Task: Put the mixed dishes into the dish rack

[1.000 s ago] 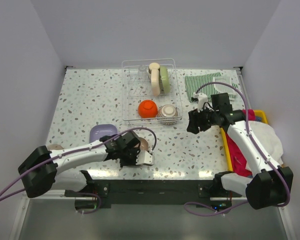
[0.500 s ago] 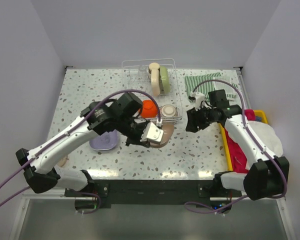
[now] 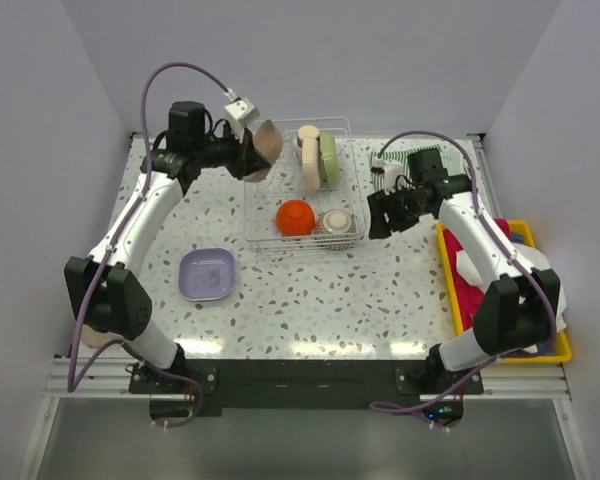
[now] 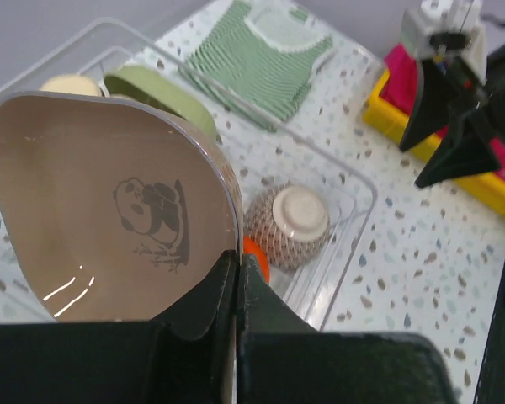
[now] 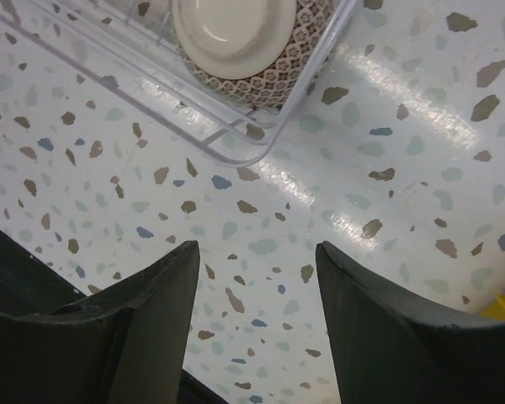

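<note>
My left gripper (image 3: 248, 157) is shut on the rim of a brown rounded-square plate (image 3: 265, 150) with a panda print (image 4: 109, 219), held on edge above the far left corner of the clear dish rack (image 3: 257, 200). The rack holds a cream plate (image 3: 308, 158) and a green plate (image 3: 328, 158) upright, an orange-red bowl (image 3: 294, 216) and a grey patterned bowl (image 3: 336, 224) upside down. My right gripper (image 3: 376, 217) is open and empty, just right of the rack, over bare table near the grey bowl (image 5: 234, 38). A lilac plate (image 3: 206, 274) lies on the table at the left.
A striped green cloth (image 3: 408, 167) lies right of the rack, behind my right arm. A yellow tray (image 3: 500, 300) of cloths sits at the right edge. White walls close the table on three sides.
My left arm has lifted the brown plate from the near table and swung it far back to the rack's far left corner. My right gripper edged slightly toward the rack.
</note>
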Controlling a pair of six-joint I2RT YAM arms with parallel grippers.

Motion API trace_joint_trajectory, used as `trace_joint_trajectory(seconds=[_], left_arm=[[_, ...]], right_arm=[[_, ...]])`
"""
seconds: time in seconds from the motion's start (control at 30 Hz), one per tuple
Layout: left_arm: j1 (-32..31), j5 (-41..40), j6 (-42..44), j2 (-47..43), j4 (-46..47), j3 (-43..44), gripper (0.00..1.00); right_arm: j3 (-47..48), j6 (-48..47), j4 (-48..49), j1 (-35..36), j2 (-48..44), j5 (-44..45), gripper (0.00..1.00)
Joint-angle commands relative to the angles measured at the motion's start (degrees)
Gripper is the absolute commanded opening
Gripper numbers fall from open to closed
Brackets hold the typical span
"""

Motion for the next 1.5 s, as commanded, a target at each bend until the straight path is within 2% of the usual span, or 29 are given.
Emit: trace_joint_trajectory(seconds=[0.0,0.03,0.07,0.13,0.17,0.27,0.47,0.63,0.93,1.47], left_arm=[[4.0,12.23,-32.36,5.93,38.95,-3.34,0.0],[4.7,13.45,-37.01,8.12,42.47,-2.29,0.0],[5.06,13.81,-46.11,12.5,48.51,-1.76,0.0],[5.41,14.52,-56.0,16.13,57.05,-1.93,0.0],[5.5,14.26,-63.88,18.93,64.92,-2.02,0.0],[5.76,12.86,-73.93,24.64,74.02,-0.88,0.0],[6.38,9.51,-85.9,30.73,81.69,-0.87,0.0],[7.34,8.28,-89.7,32.67,83.28,-1.14,0.0],[8.05,8.63,-92.42,33.81,80.74,-0.26,0.0],[5.15,7.14,-95.25,35.66,83.55,-0.08,0.0]], right_arm=[[8.9,-2.66,-8.3,-0.3,4.05,7.58,0.62],[12.22,-2.93,-9.97,-0.3,5.29,8.72,0.62],[13.9,-3.1,-13.12,-0.3,6.52,9.16,0.62],[18.2,-2.67,-14.99,-0.65,8.98,9.87,0.62],[19.19,-2.4,-15.78,-0.56,9.43,9.96,0.62],[21.48,-2.31,-15.87,-0.74,10.92,10.92,0.62],[26.14,-1.34,-16.84,-0.74,14.87,11.1,0.61],[27.28,-1.34,-17.01,-0.57,17.25,11.8,0.61],[29.04,-2.75,-18.24,0.58,18.84,14.17,0.61],[27.2,-4.16,-18.6,3.57,16.55,15.67,0.61]])
